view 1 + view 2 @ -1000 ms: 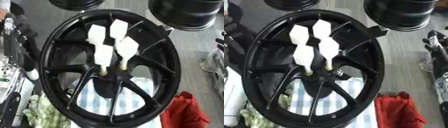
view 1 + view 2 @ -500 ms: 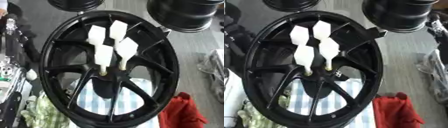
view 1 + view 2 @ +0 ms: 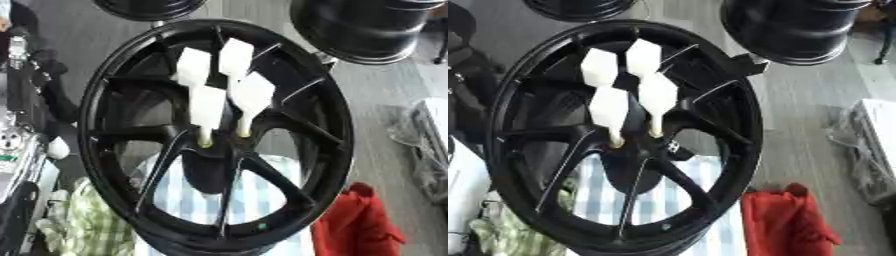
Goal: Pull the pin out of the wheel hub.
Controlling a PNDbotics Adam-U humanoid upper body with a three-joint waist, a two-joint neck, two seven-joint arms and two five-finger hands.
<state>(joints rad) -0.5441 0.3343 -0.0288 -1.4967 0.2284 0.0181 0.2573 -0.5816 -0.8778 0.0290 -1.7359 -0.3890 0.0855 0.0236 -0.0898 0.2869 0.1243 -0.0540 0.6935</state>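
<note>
The left hand shows at the left edge and the right hand nowhere, so the right one's state is unknowable, while four white-handled pins (image 3: 208,107) stand seated at the middle of the black hub (image 3: 219,165), probably awaiting a pull.

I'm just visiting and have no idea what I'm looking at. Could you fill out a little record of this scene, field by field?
Main object: black wheel hub, spoked, standing tilted toward the camera
Pins: four white pins with blocky heads, seated around the hub centre
Pins removed: none, as far as can be seen
Robot hands: the left shows at the left edge, the right is out of view
Under the wheel: blue-and-white checked cloth
Lower right: red cloth
Lower left: green checked cloth
Behind: other black wheels on the grey floor
</note>
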